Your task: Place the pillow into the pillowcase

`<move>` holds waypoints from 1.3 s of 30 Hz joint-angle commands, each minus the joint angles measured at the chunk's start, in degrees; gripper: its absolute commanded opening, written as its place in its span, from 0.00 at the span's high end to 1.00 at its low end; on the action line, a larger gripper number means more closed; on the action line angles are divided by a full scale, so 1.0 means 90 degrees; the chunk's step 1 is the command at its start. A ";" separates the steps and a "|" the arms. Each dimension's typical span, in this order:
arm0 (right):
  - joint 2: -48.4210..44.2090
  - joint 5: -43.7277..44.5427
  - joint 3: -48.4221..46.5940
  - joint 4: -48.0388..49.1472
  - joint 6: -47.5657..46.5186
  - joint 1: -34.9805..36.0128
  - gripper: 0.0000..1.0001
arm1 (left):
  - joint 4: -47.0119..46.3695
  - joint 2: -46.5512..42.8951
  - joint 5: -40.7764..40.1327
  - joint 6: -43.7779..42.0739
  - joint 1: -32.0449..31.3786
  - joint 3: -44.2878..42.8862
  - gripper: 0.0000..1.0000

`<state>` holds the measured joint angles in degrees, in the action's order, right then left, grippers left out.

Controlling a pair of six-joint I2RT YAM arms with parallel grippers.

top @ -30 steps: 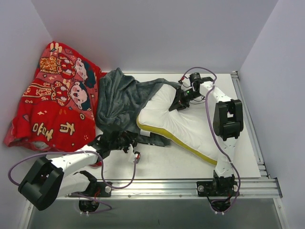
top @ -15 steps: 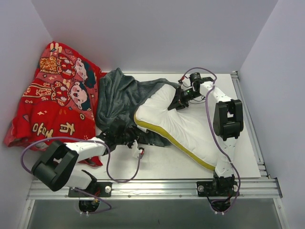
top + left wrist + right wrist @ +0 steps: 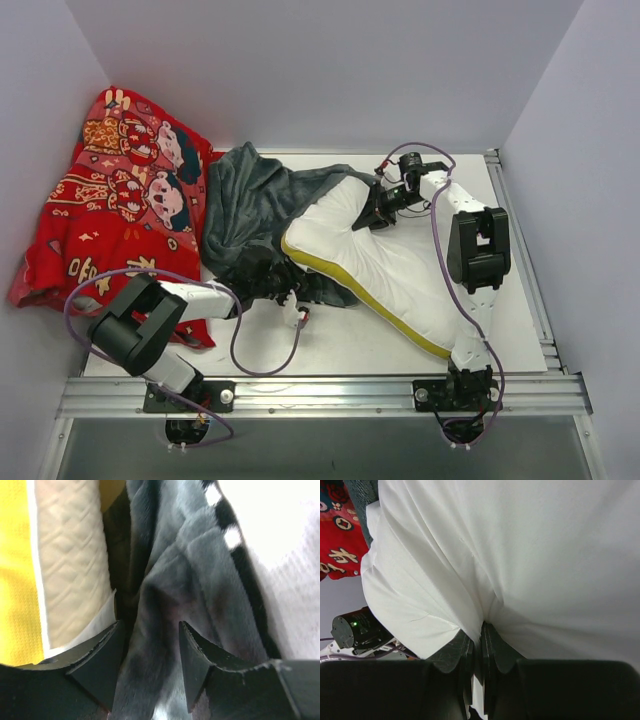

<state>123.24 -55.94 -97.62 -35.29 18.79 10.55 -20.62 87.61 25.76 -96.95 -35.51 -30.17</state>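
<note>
— How far along is it, would you say?

— Early, by my reckoning. The pillowcase [image 3: 250, 205] is bunched in a grey heap left of the middle of the surface [image 3: 340, 345], toward the far edge. The pillow [image 3: 395, 260] lies almost wholly outside it, slanting from that heap down toward the near right corner. Only its far-left end meets the fabric, and I can't tell from above whether it's actually inside the mouth.

— So what's left?

— Nearly all of it, I'd judge. The mouth wants opening and the whole pillow feeding in. The red cloth [image 3: 110, 210] along the left edge has no part in this.

— And the arms?

— The right end effector [image 3: 372, 218] sits on the pillow's far edge. The left end effector [image 3: 268, 290] is down at the near rim of the heap, close to the yellow band [image 3: 350, 285].

— Can you see what they've got hold of from overhead?

— No, too small there. The wrist cameras tell that. The right one shows its jaws pinched almost together on a pucker of white pillow cover, with creases fanning out from it. The left one shows its jaws partway apart, a fold of grey plush lying loose between the fingers rather than squeezed. Beyond that are the zebra stripes [image 3: 225, 525], which I can't make out from above.

— And the overhead view gives you?

— The layout alone: how much pillow lies bare.
</note>
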 commanded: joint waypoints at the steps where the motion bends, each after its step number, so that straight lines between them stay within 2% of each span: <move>1: -0.0041 -0.0581 -0.0051 -0.0190 0.0227 -0.0049 1.00 | -0.0443 0.0226 0.0205 -0.0234 -0.0127 -0.0338 0.44; 5: -0.0051 -0.0610 0.0007 -0.0191 0.0217 -0.0049 1.00 | -0.0453 0.0587 0.0000 -0.0254 -0.0127 -0.0563 0.44; 8: -0.0070 -0.0572 0.0085 -0.0200 0.0159 -0.0039 1.00 | -0.0453 0.0812 -0.0166 -0.0215 -0.0127 -0.0758 0.48; 12: -0.0090 -0.0231 0.0115 -0.0210 0.0003 -0.0049 1.00 | -0.0298 0.0648 -0.0235 -0.0185 -0.0117 -0.0817 0.77; 13: -0.0080 -0.0094 0.0115 -0.0220 -0.0114 -0.0039 1.00 | -0.0094 0.0491 -0.0177 -0.0195 -0.0108 -0.0846 0.87; 15: -0.0099 0.0470 0.0105 -0.0220 -0.0260 -0.0039 1.00 | 0.1289 -0.0179 0.0231 -0.0292 -0.0001 -0.1021 0.94; 16: -0.0071 0.0686 0.0105 -0.0220 -0.0358 -0.0020 1.00 | 0.2562 -0.0426 0.0427 -0.0351 0.0039 -0.1235 0.98; 17: -0.0041 0.0901 0.0095 -0.0229 -0.0407 -0.0010 1.00 | 0.3058 -0.0863 0.0680 -0.0419 0.0068 -0.1315 1.00; 18: -0.0051 0.1387 0.0095 -0.0229 -0.0437 0.0019 1.00 | 0.3401 -0.1071 0.0760 -0.0536 0.0088 -0.1306 1.00; 23: -0.0070 0.2552 0.0105 -0.0220 -0.0729 0.0283 1.00 | 0.4800 -0.2242 0.1200 -0.0898 0.0146 -0.1130 1.00; 28: -0.0100 0.3538 0.0290 -0.0220 -0.1208 0.1150 1.00 | 0.4870 -0.2352 0.1220 -0.0761 0.0078 -0.1325 1.00; 31: 0.0017 0.3521 0.0407 -0.0229 -0.1247 0.1396 1.00 | 0.4772 -0.2157 0.1201 -0.0615 0.0039 -0.1530 1.00; 35: 0.0057 0.3754 0.0593 -0.0268 -0.1209 0.1553 1.00 | 0.4459 -0.2321 0.1190 -0.0586 -0.0185 -0.1335 1.00; 37: 0.0037 0.3852 0.0613 -0.0259 -0.1169 0.1533 1.00 | 0.4450 -0.2468 0.1278 -0.0294 -0.0225 -0.1335 1.00; 39: 0.0027 0.3940 0.0603 -0.0259 -0.1150 0.1514 1.00 | 0.4450 -0.2703 0.1327 0.0476 -0.0302 -0.1461 1.00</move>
<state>121.86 -28.14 -95.22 -34.00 9.30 24.32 20.16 67.05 32.88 -99.20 -37.10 -40.66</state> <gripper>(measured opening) 0.078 0.012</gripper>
